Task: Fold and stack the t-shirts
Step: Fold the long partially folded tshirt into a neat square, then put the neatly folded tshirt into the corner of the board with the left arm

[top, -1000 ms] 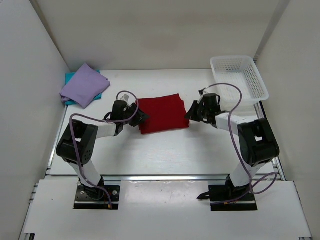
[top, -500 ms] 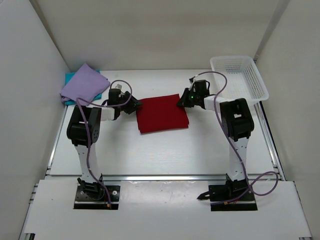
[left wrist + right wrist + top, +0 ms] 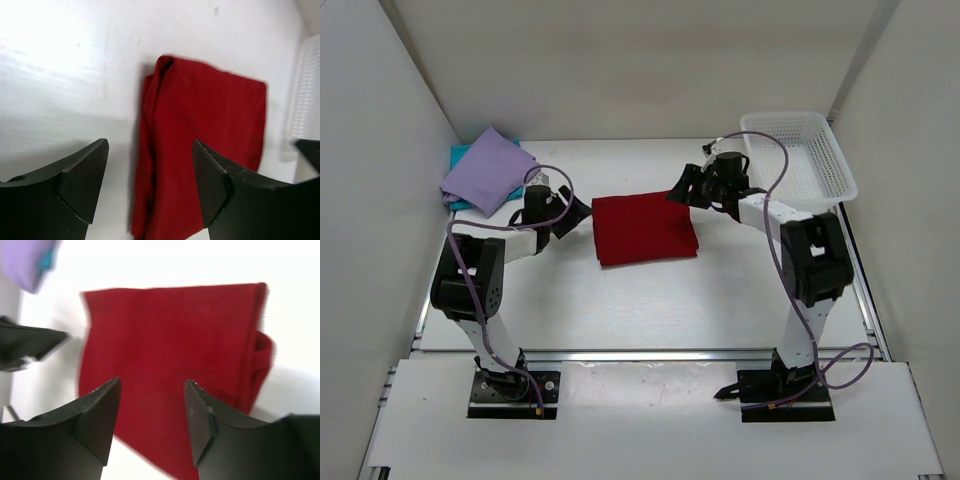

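Dark red t-shirt (image 3: 645, 228) is lying folded mid-table. Your left gripper (image 3: 572, 212) and right gripper (image 3: 681, 190) sit at its two sides, both spread wide, gripping nothing (lavender t-shirt (image 3: 488, 170) sits on the teal t-shirt (image 3: 461, 154), far-left corner).

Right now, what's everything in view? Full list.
red shirt: 1, dark red, folded, flat mid-table between the grippers
purple shirt: 1, pale purple, folded, far-left corner, on top of the teal one
teal shirt: 1, teal, under the purple one, only its edges showing
basket: 1, white mesh, far-right corner
table: 1, white
left gripper: 1, black, open, at the red shirt's left edge
right gripper: 1, black, open, at its far-right corner
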Robot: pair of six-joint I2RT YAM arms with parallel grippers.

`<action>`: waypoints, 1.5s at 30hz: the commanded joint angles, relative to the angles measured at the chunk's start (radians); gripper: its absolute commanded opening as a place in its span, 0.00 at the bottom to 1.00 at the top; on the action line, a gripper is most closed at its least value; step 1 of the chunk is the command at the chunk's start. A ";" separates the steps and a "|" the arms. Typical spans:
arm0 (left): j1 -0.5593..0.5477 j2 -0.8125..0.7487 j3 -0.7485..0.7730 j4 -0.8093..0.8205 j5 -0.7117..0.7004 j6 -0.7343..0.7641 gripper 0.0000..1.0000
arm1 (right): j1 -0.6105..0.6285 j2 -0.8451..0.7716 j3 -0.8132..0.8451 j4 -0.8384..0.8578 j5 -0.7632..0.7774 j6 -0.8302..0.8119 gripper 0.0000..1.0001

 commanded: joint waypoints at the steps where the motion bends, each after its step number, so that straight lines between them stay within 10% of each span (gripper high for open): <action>1: -0.034 -0.011 -0.045 -0.078 -0.030 0.093 0.78 | 0.026 -0.160 -0.085 0.120 0.006 0.022 0.53; 11: -0.163 0.168 -0.044 0.038 0.124 0.038 0.74 | 0.029 -0.385 -0.372 0.298 -0.050 0.114 0.56; 17: -0.192 0.257 0.123 0.096 0.165 -0.033 0.20 | 0.008 -0.453 -0.482 0.352 -0.081 0.149 0.55; 22: -0.171 0.273 0.437 -0.071 0.165 0.001 0.04 | -0.018 -0.537 -0.579 0.393 -0.087 0.170 0.54; 30: 0.068 0.288 0.865 -0.280 0.233 0.003 0.01 | -0.049 -0.536 -0.618 0.395 -0.112 0.161 0.54; 35: 0.298 0.213 0.825 -0.212 0.248 -0.051 0.02 | -0.054 -0.479 -0.602 0.428 -0.166 0.175 0.53; 38: 0.459 0.129 0.546 -0.089 0.188 -0.106 0.29 | -0.041 -0.442 -0.598 0.445 -0.193 0.181 0.53; 40: 0.542 0.072 0.376 0.021 0.156 -0.168 0.98 | -0.038 -0.430 -0.593 0.450 -0.205 0.186 0.52; 45: 0.639 -0.003 0.131 0.080 0.122 -0.215 0.98 | -0.005 -0.404 -0.579 0.432 -0.213 0.161 0.53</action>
